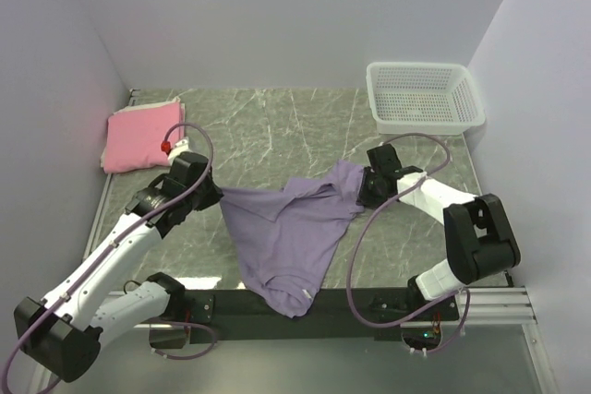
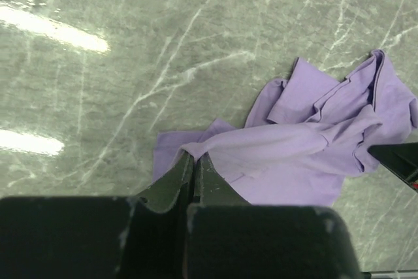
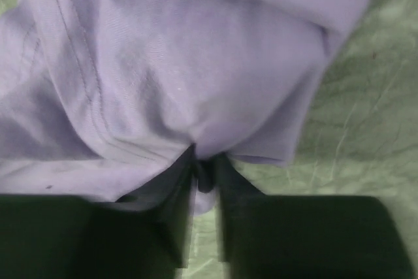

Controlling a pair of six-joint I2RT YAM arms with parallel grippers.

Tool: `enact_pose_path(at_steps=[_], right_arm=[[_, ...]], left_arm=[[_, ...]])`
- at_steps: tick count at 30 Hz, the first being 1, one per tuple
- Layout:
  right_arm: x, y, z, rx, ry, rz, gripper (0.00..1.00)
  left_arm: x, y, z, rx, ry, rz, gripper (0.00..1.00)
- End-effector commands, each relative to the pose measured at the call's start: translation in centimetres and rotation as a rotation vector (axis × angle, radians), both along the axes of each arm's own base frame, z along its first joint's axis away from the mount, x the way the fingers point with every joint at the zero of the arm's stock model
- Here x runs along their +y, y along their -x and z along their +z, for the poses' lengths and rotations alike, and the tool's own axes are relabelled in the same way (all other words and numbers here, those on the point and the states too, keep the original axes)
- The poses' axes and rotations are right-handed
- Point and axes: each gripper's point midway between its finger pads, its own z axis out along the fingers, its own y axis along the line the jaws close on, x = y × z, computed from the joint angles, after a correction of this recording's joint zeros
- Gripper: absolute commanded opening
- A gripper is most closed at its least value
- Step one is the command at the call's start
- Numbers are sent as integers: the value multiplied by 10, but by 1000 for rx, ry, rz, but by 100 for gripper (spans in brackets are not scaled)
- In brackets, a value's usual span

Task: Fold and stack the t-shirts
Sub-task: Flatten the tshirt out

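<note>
Lavender tee (image 1: 286, 228) spanning 9-to-3: L gripper (image 2: 194, 157) clamping 9 o'clock corner, R gripper (image 3: 206, 161) narrow, pinching 3 o'clock edge.

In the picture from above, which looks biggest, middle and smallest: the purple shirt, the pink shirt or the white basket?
1. lavender t-shirt, spread out
2. white mesh basket
3. folded pink t-shirt

lavender t-shirt (image 1: 291, 228): crumpled, unfolded, spread wide at near centre, hem hanging off the near edge
pink t-shirt (image 1: 138, 136): folded rectangle, far-left corner
</note>
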Motion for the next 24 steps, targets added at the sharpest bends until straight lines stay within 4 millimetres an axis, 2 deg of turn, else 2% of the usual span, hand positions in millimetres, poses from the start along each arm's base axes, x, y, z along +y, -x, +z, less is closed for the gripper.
enact_pose_path(at_steps=[1,2,3,4,5,6,8,9,10,11,12,13,14,15,16,17,18,19,20,21,23,24], right_arm=[[-3,-19,32,-94,-2,-21,19],[-12,-22,40,-109,16,-52,15],[-18,-25,56,-149,7,-75,13],[-36,-31,67,-176,0,-145,4],[-46,-31,75,-191,-11,-184,1],[-58,-33,96,-251,-39,-231,0],[-88,-32,110,-292,-93,-374,0],[-95,-29,124,-339,-138,-417,0],[-97,-27,128,-357,-173,-451,1],[-106,-22,119,-355,-231,-538,3],[-105,-17,126,-384,-283,-550,7],[-108,-10,115,-370,-311,-599,10],[-113,-7,114,-381,-316,-623,14],[-120,-4,117,-408,-309,-646,17],[-124,2,111,-403,-274,-654,25],[-126,3,110,-407,-259,-650,28],[-126,5,113,-422,-253,-643,34],[-124,7,110,-421,-246,-619,44],[-123,8,108,-416,-240,-614,48],[-119,8,106,-410,-232,-597,55],[-112,7,103,-404,-193,-524,61],[-108,6,98,-374,-167,-494,63]], left_arm=[[9,-7,23,-62,-10,-3,1],[17,-9,25,-62,-33,7,1],[21,-14,40,-91,-41,16,1],[28,-17,44,-92,-63,32,1],[38,-21,53,-106,-103,42,1],[51,-27,75,-142,-113,80,1],[74,-35,95,-170,-157,136,1],[80,-36,116,-208,-158,153,1],[84,-38,123,-217,-164,164,1],[88,-38,129,-225,-176,170,1],[92,-37,135,-230,-182,182,1],[92,-36,135,-228,-183,180,1],[91,-34,134,-227,-179,170,1],[85,-32,120,-201,-164,141,1],[83,-29,120,-221,-147,129,1],[79,-26,114,-218,-129,114,1],[76,-22,95,-188,-121,98,1],[71,-18,96,-218,-91,77,1],[69,-16,90,-218,-80,71,1],[68,-12,72,-191,-80,63,1],[65,-8,67,-213,-57,48,1],[65,-6,53,-191,-59,46,1]])
